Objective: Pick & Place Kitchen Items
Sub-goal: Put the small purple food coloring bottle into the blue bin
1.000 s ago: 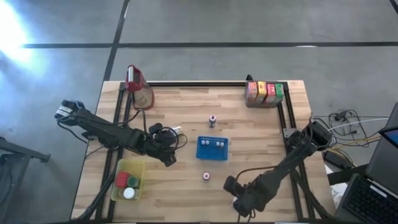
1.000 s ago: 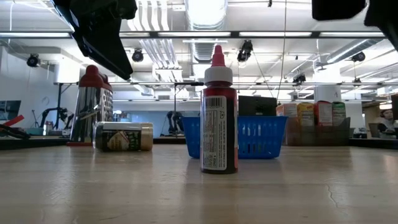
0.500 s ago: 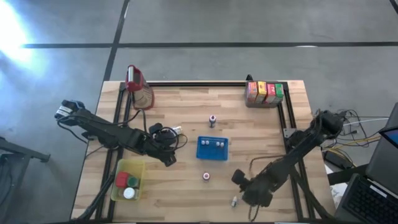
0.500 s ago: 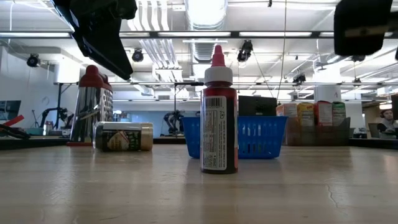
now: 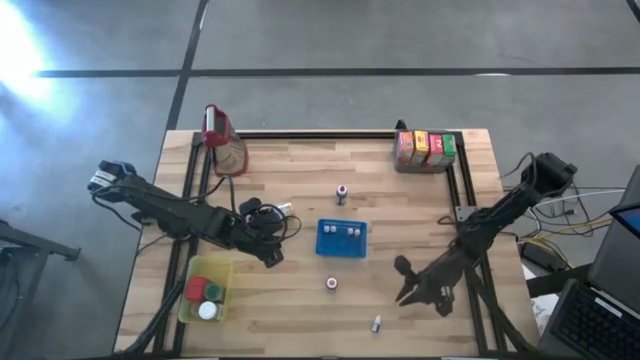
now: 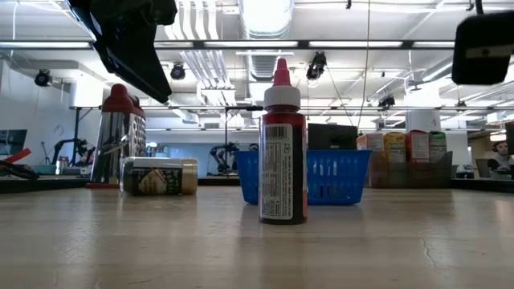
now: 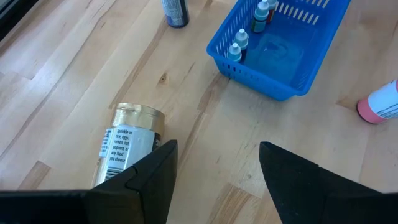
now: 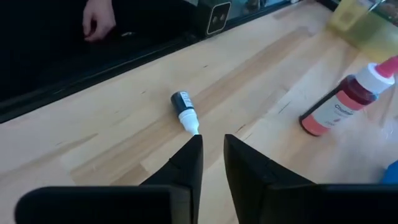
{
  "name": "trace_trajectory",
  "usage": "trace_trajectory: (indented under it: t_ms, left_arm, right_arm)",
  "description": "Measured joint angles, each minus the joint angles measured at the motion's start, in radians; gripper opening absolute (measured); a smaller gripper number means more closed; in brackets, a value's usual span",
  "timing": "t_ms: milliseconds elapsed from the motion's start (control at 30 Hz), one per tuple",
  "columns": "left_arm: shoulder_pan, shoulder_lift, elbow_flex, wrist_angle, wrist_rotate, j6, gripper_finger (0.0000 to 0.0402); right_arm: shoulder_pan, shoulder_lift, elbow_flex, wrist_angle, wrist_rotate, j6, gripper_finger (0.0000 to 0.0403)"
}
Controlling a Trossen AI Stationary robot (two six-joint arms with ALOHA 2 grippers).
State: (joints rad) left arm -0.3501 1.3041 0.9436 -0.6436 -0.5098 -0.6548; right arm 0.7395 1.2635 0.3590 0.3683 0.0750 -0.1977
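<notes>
My right gripper hangs over the table's near right part, its fingers nearly together with nothing between them. Ahead of it a tiny white-capped bottle lies on its side near the front edge. A red bottle stands upright nearby. My left gripper waits open above the table's left part, over a gold-lidded jar lying on its side. The blue tray holds small bottles.
A dark bottle stands beyond the blue tray. A yellow-green bin with round lids sits at the near left. A red-topped grater stands far left, a holder of cartons far right. A person's hand shows beyond the table's near edge.
My right gripper has drawn back from the table's front edge, going toward the far and right edges and tipping closer to level. The tiny white-capped bottle that it covered now lies alone on its side near the front edge.
</notes>
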Motion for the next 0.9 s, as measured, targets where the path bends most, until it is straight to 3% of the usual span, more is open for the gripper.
trace_trajectory:
  t_ms: [367, 567, 700, 900]
  left_arm:
    - [0.0, 0.0, 0.0, 0.0, 0.0, 0.0, 0.0232]
    - [0.0, 0.0, 0.0, 0.0, 0.0, 0.0, 0.0232]
    - [0.0, 0.0, 0.0, 0.0, 0.0, 0.0, 0.0232]
    - [0.0, 0.0, 0.0, 0.0, 0.0, 0.0, 0.0232]
  right_arm:
    - [-0.001, 0.043, -0.125, 0.2, -0.026, -0.052, 0.0136]
    - [-0.035, 0.148, -0.191, 0.426, -0.066, -0.068, 0.0159]
    - [-0.086, 0.264, -0.191, 0.543, -0.142, -0.089, 0.0171]
    - [-0.179, 0.471, -0.138, 0.675, -0.335, -0.117, 0.018]
